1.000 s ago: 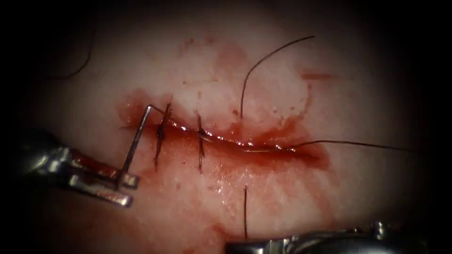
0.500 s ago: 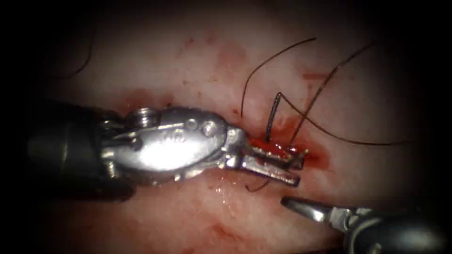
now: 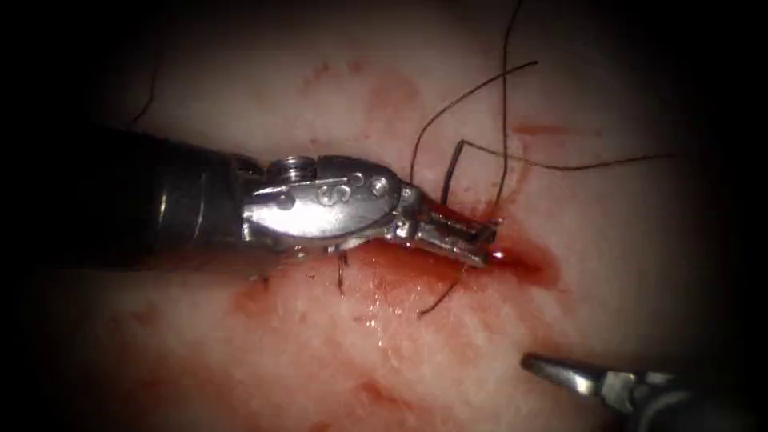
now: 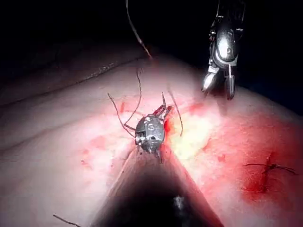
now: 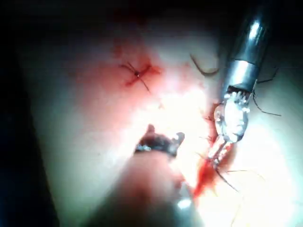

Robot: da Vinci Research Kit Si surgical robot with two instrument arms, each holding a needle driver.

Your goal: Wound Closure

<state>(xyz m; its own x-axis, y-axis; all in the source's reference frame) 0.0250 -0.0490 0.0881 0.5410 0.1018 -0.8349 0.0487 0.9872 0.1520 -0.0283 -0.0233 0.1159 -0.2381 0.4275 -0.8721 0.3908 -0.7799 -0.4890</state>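
Observation:
My left tool lies across the cut from the left, with its jaws shut on the curved needle at the cut's right end. The grip is low on the curve. The needle's thread end stands up above the jaws, and I cannot tell whether the tip is in the tissue. Thread runs from that end to the right, and another strand rises out of the picture. My right tool hovers below and right of the cut. Its jaws stand open in the left wrist view, holding nothing.
A thread tail curls just below the left jaws, and a loose strand arcs above the cut. One stitch peeks out under the left tool. A separate knotted stitch sits farther off. Red fluid wets the tissue.
My left tool carried the needle from the cut's left end to its right end, then lifted slightly. The right tool's jaws opened and it drew back to the right. The thread swung upward.

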